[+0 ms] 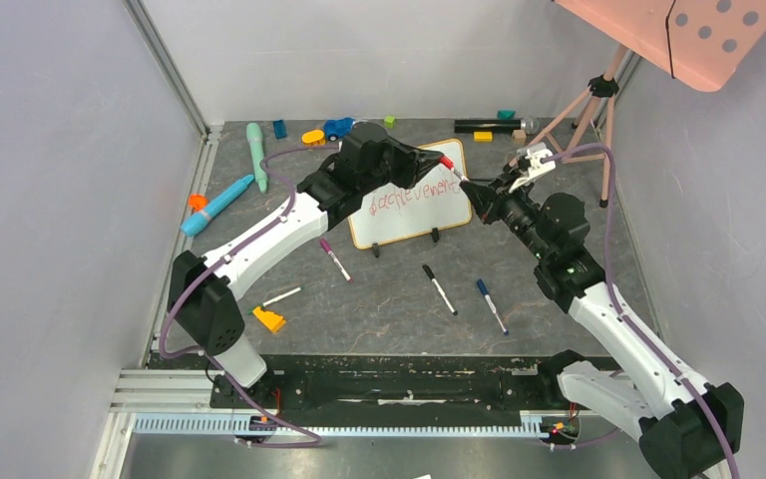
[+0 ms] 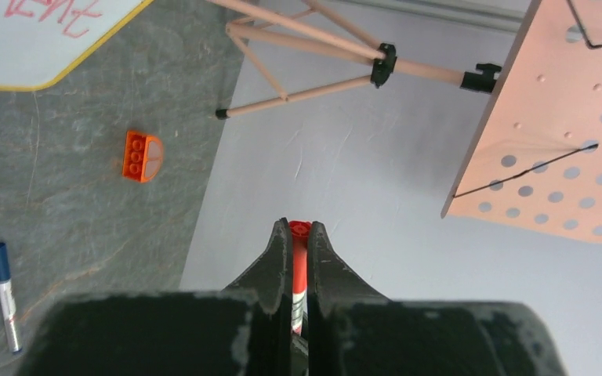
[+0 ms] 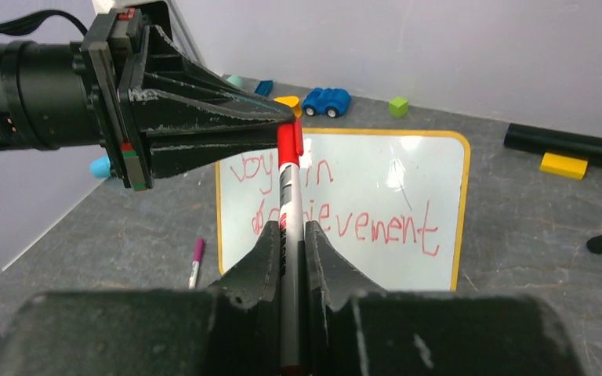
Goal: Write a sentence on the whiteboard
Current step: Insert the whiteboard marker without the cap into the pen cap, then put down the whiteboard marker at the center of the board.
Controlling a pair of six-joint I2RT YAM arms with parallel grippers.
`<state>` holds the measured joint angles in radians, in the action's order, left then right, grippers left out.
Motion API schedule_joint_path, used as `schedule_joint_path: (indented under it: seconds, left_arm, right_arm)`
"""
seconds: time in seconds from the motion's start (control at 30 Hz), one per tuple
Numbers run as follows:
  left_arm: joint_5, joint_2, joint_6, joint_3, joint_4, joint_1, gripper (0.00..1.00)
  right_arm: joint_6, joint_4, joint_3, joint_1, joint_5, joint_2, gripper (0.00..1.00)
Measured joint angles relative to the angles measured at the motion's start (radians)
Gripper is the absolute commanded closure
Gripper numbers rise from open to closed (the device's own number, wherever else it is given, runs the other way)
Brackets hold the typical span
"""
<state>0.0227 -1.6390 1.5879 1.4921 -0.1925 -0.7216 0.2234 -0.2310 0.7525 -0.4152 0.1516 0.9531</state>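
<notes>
Clamping the red marker [image 3: 284, 196] at its barrel: right gripper [image 3: 289, 235]. Left gripper [image 2: 299, 233] pinches the red cap [image 3: 288, 145], both near the whiteboard [image 3: 445, 168] bearing the sentence [image 3: 364, 225].

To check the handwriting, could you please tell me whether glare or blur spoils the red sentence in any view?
Right wrist: sharp; faint glare on the orange-framed white whiteboard misses the red handwritten sentence, but the red-capped marker crosses it. Top external: small, partly behind the left arm. Left wrist: only a corner shows.
</notes>
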Motion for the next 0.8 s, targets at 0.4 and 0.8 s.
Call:
schedule_joint_path:
  seconds: [0.4, 0.8]
  left_arm:
    - [-0.104, 0.012, 0.0, -0.065, 0.031, -0.006, 0.98]
    - [0.155, 0.21, -0.238, -0.164, -0.232, 0.04, 0.0]
  right_arm:
    - [-0.005, 0.031, 0.063, -0.016, -0.021, 0.102, 1.0]
    - [-0.006, 0.363, 0.039, 0.01, -0.003, 0.023, 1.0]
